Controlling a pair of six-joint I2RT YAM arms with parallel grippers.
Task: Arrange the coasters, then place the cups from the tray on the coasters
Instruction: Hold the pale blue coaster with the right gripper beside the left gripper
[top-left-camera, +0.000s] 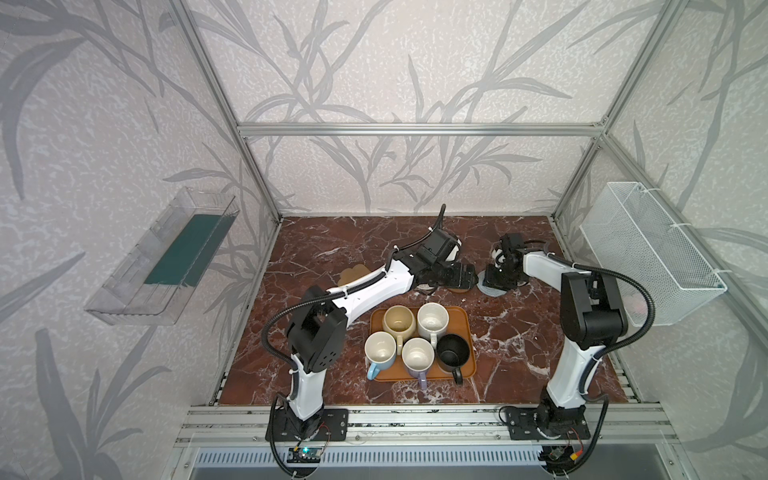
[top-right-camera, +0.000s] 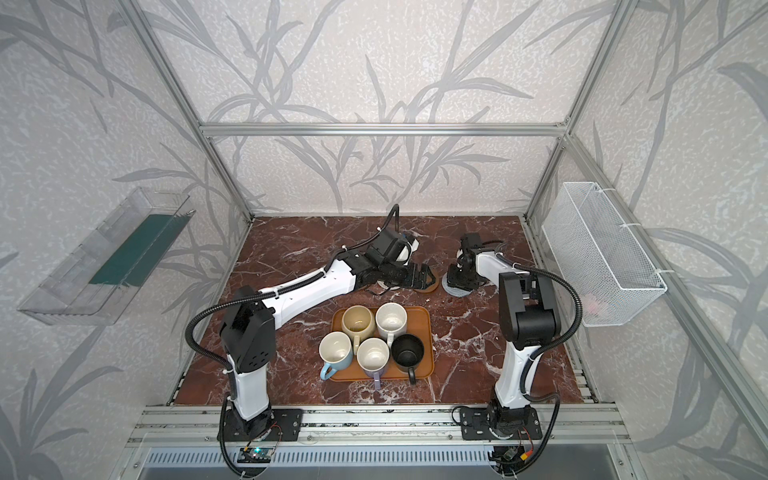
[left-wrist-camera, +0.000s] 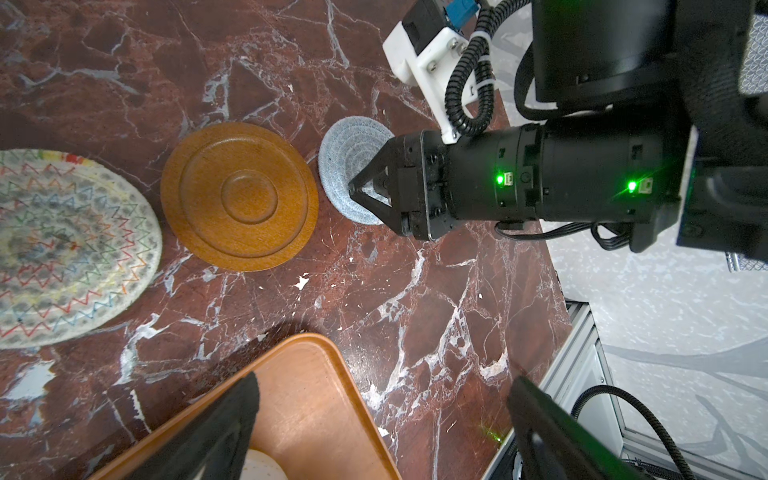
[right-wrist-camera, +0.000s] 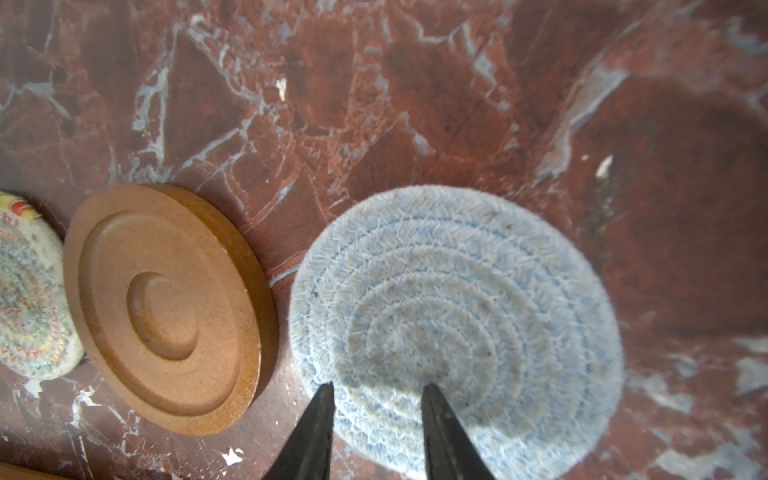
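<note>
Several cups stand on the orange-brown tray (top-left-camera: 472, 371): cream-yellow (top-left-camera: 399, 322), white speckled (top-left-camera: 433, 319), light blue (top-left-camera: 380, 351), lavender (top-left-camera: 417, 355) and black (top-left-camera: 453, 353). Behind the tray, coasters lie in a row: cream woven (left-wrist-camera: 62, 249), brown wooden (left-wrist-camera: 239, 197) and grey-blue (right-wrist-camera: 457, 311). A tan lobed coaster (top-left-camera: 353, 274) shows past the left arm. My right gripper (right-wrist-camera: 378, 390) points down on the grey-blue coaster's near edge, its jaws a little apart with the weave showing between. My left gripper (left-wrist-camera: 386, 415) hangs wide open over the tray's far corner, holding nothing.
A white wire basket (top-left-camera: 652, 253) hangs on the right wall and a clear plastic bin (top-left-camera: 162, 257) on the left wall. Aluminium frame posts stand at the table's back corners. The two grippers are close together behind the tray.
</note>
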